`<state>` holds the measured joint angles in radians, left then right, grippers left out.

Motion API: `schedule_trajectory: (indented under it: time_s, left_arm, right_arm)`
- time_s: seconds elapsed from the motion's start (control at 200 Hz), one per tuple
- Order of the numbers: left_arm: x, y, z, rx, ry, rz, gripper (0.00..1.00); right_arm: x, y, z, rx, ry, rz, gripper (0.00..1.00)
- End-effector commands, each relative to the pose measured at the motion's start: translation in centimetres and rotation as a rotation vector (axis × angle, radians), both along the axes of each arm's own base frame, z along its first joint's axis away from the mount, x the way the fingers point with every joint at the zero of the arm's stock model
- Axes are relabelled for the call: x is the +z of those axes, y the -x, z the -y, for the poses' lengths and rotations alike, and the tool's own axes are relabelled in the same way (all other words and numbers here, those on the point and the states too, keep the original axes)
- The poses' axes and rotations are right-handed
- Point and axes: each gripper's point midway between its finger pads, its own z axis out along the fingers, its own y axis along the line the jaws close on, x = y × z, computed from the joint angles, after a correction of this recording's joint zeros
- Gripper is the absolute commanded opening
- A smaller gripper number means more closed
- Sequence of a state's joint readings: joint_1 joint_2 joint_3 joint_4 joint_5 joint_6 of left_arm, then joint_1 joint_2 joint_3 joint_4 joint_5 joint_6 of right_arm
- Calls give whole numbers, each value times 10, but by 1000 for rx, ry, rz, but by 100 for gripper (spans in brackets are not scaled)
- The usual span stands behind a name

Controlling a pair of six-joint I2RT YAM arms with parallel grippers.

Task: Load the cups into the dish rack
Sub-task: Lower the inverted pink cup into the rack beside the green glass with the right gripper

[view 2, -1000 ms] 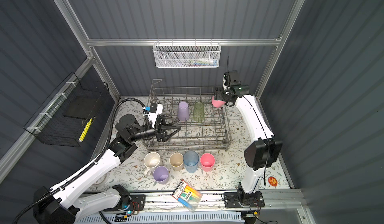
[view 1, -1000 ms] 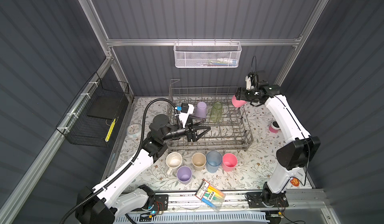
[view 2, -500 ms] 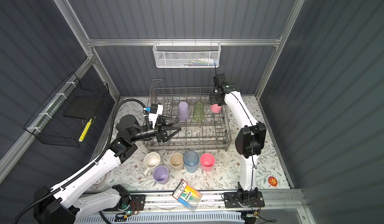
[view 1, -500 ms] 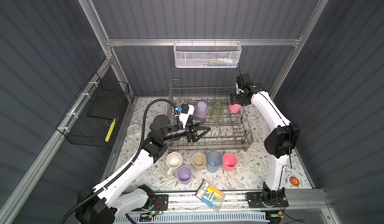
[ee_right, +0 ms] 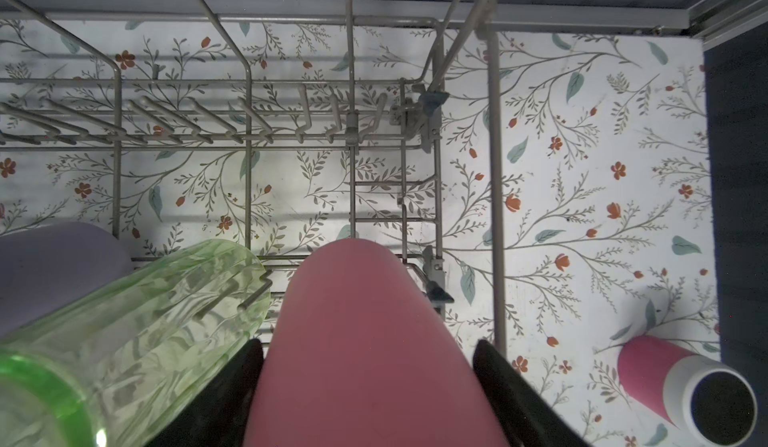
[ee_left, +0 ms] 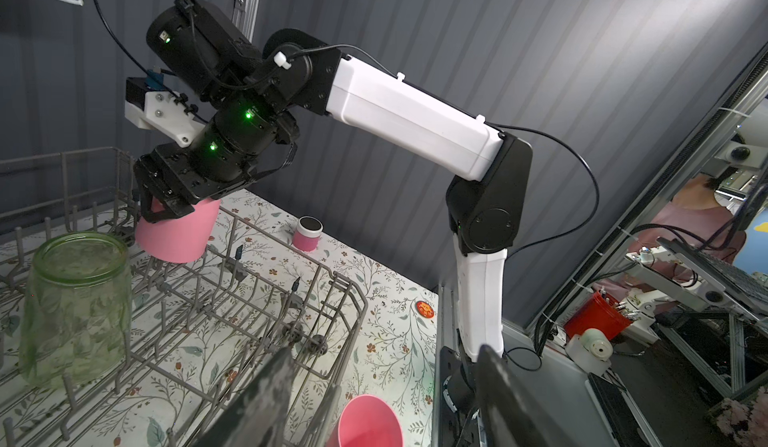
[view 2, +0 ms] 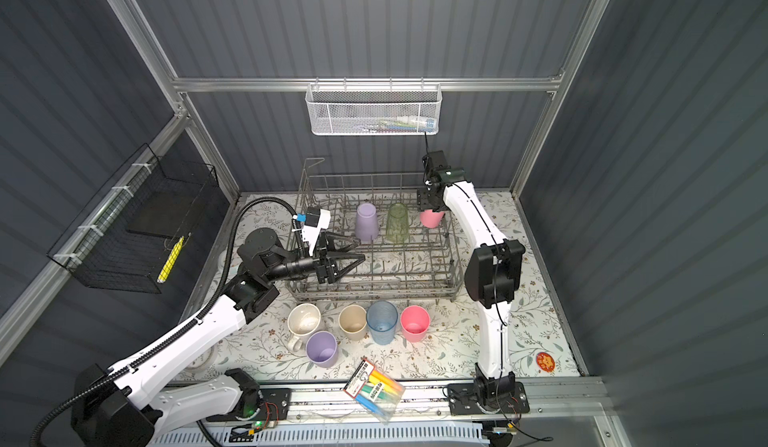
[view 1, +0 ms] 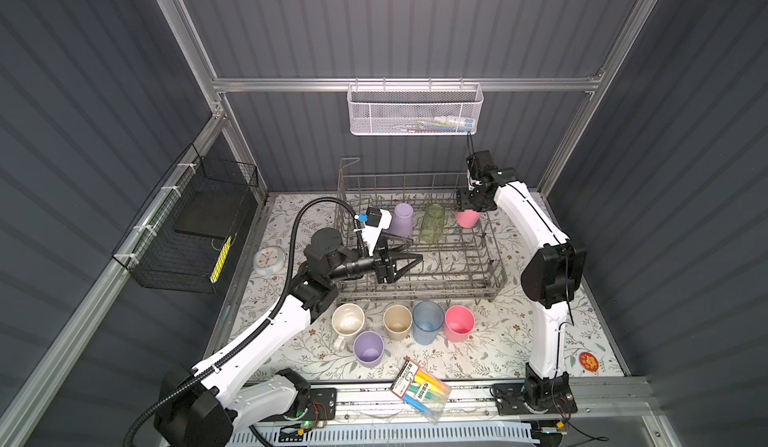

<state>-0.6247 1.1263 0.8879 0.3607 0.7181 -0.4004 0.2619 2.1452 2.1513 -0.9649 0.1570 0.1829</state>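
Right hand [ee_right: 368, 345] clamps inverted pink cup [view 1: 468, 218] near base: likely light, stiff, slick plastic. Left hand [view 1: 415, 249] open, empty.

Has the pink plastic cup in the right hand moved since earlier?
Yes. In a top view the pink plastic cup went down and left, from above the far right corner of the grey wire dish rack into it.

LIGHT: you see bright mat [view 1: 509, 351], dim walls [view 1: 415, 29], soft shadows | BLUR: wrist views soft at 6 o'clock | EDGES: bowed
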Motion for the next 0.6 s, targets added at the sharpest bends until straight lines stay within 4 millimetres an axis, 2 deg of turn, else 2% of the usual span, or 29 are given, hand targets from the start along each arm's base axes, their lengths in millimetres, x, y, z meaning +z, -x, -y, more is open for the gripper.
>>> schedule_trajectory:
  time_s: [0.0, 0.415, 0.595]
  left_arm:
    - [-1, 0, 0, -11, 6, 8, 69]
    - [-6, -2, 2, -14, 1, 1, 69]
    - [-10, -4, 3, -18, -5, -8, 69]
  right_arm:
    - [4, -6, -5, -4, -23, 19, 42]
    - [-24, -10, -9, -6, -20, -33, 46]
    - [-32, -12, -14, -3, -21, -41, 54]
